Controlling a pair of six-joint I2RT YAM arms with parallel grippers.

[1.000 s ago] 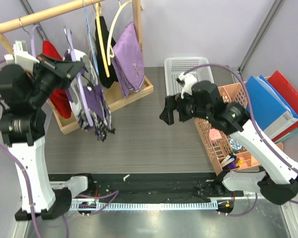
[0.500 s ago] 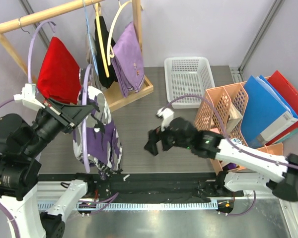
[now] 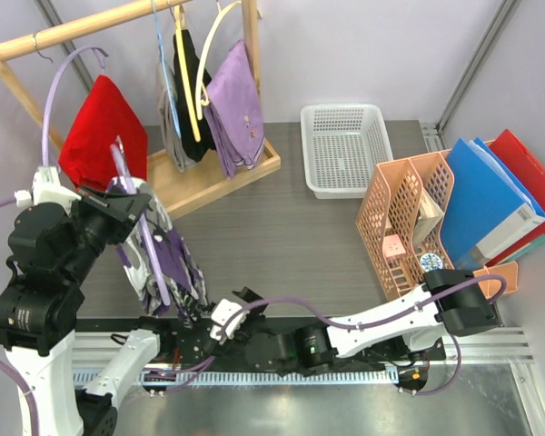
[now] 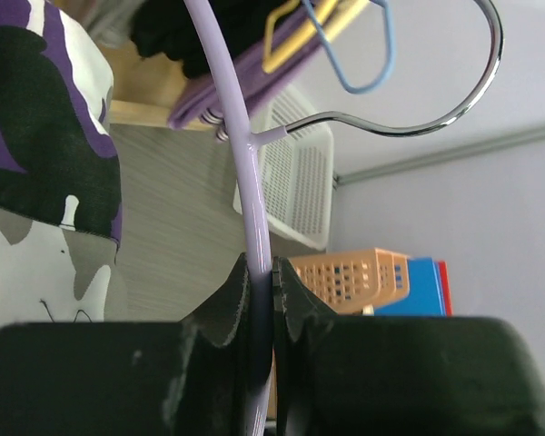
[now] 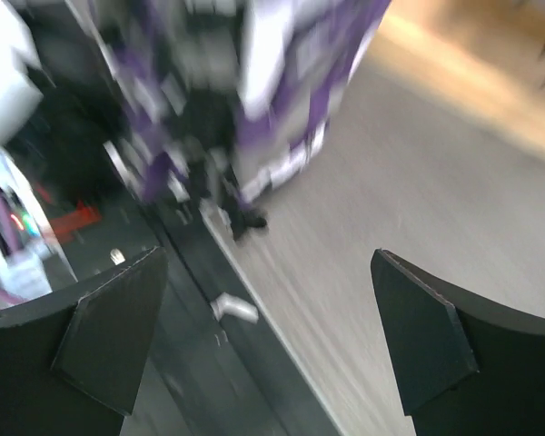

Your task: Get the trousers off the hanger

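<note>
The left tool (image 4: pixel 260 289) is clamped on one lilac hanger (image 4: pixel 243 145) carrying the camouflage trousers (image 3: pixel 168 263) over the table (image 3: pixel 282 227), a second, lilac pair of trousers (image 3: pixel 236 104) hangs on the rack (image 3: pixel 91 26), and the right tool (image 5: pixel 268 272) gapes wide near the camouflage hem.

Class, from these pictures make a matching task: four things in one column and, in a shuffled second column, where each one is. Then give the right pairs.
Things
1. camouflage trousers
2. lilac trousers
3. white basket
4. blue folder

Places
A. resting on the table, behind the orange organiser
B. on the lilac hanger clamped in the left gripper
C. at the far right, beside the orange organiser
D. hanging from the wooden rail

Pairs: 1-B, 2-D, 3-A, 4-C
</note>
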